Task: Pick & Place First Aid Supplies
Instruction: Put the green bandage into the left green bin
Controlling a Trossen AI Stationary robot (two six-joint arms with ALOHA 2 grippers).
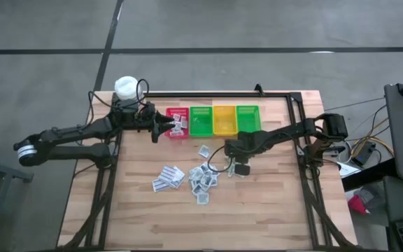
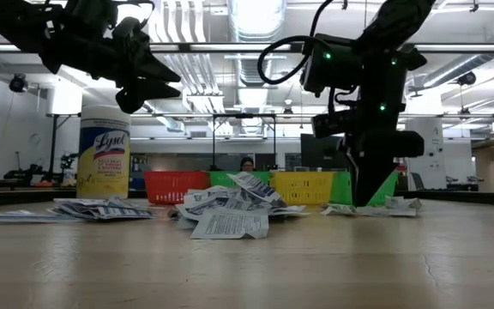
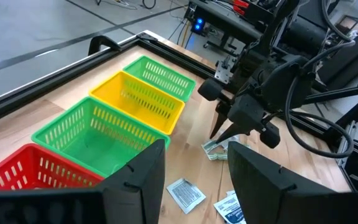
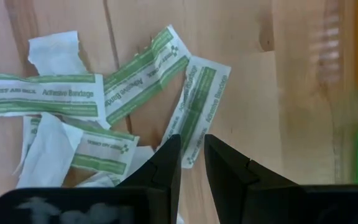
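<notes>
- The right gripper stood low over a small heap of green-printed adhesive bandages on the table, its jaws narrow with a slim gap and nothing visibly between them.
- Risk, in my judgement: the strips overlapped and crossed, so a closing pinch could lift two at once or skid off a flat wrapper (thin, nothing to bite on).
- The main scatter of sachets lay mid-table, well apart from the bins.
- The left gripper hung beside the red bin, jaws partly open, empty.
- The red bin held several packets; the green bin, yellow bin and far green bin looked empty.
</notes>
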